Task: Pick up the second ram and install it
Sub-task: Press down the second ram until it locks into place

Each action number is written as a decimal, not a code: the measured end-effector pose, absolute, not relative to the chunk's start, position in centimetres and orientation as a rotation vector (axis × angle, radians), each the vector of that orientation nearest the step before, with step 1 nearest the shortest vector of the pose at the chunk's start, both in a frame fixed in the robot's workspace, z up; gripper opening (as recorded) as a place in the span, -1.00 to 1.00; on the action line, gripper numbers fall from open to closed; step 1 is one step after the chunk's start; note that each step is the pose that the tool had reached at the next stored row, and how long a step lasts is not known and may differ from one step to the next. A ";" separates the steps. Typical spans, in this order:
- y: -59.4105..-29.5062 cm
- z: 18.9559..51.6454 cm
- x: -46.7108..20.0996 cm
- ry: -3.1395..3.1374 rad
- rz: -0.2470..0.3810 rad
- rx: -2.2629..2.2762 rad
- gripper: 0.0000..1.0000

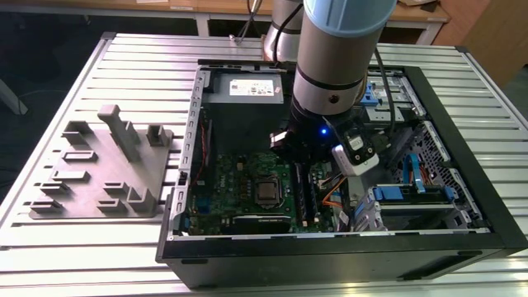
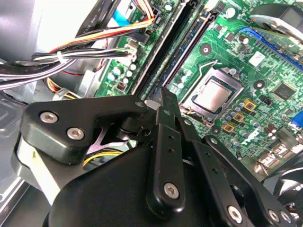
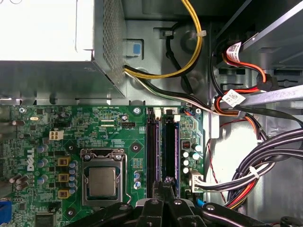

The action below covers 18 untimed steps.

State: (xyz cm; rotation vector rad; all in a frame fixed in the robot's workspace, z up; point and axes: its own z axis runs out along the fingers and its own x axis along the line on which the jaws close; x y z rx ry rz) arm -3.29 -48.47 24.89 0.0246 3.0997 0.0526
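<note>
On the exterior view's left, a grey holder block (image 1: pixel 99 170) sits on the slatted table (image 1: pixel 74 247). Next comes the open computer case (image 1: pixel 330 260), its green motherboard (image 1: pixel 239 185) bearing the bare processor (image 1: pixel 266 193). Right of that, the end effector (image 3: pixel 166 183) hangs narrowed over the memory slots (image 3: pixel 161 151); the second ram (image 3: pixel 171 149) seems seated there, though it is hard to tell.

The arm (image 1: pixel 334 55) hung straight down, wrist low, and the gripper (image 2: pixel 163 101) had its fingers (image 3: pixel 166 185) pressed together, pointing downward.
</note>
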 end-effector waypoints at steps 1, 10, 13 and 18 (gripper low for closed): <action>-48.5 24.9 -3.3 3.100 0.053 0.025 -0.86; -48.2 24.9 -3.3 3.099 0.053 0.025 -0.86; -47.6 24.9 -3.3 3.099 0.053 0.025 -0.86; -46.4 24.9 -3.3 3.099 0.053 0.025 -0.86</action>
